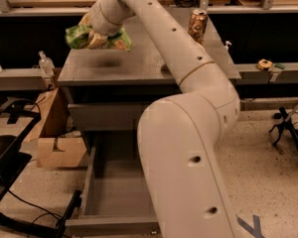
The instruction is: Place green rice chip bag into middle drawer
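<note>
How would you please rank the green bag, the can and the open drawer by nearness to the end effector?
1. green rice chip bag, gripped by the end effector above the countertop's left side.
2. can, on the countertop, to the right.
3. middle drawer, open, far below.

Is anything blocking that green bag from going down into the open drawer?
The pincer holds the bag over the countertop, which lies between it and the drawer; the bag must first clear the front edge. The drawer looks bare where seen; the arm hides its right side.
</note>
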### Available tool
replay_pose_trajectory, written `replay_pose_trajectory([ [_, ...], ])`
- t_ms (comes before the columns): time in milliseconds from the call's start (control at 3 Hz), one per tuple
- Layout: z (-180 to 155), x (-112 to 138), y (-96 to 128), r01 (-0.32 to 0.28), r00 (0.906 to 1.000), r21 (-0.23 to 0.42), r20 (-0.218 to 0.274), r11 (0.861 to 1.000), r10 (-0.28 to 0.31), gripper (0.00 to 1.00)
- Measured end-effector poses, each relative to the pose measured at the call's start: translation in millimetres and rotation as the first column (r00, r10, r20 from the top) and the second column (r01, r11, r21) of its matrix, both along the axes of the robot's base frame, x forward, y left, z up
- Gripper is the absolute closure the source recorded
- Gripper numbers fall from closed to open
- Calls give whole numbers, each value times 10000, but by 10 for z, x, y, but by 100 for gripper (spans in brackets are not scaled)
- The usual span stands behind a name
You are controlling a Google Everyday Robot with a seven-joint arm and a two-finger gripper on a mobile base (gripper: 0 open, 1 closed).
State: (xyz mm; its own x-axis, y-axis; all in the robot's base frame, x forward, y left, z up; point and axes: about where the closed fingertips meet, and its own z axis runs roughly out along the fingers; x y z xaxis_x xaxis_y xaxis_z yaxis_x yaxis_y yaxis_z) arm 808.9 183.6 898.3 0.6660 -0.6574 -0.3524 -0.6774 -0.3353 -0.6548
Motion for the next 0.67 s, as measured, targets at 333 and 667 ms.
replay_pose_trajectory([
  [333, 489, -176, -99, 238, 9974, 290, 678, 9993, -257, 100],
  [667, 1145, -518, -348, 1015, 9854, 1051, 1258, 9893, -1145, 100],
])
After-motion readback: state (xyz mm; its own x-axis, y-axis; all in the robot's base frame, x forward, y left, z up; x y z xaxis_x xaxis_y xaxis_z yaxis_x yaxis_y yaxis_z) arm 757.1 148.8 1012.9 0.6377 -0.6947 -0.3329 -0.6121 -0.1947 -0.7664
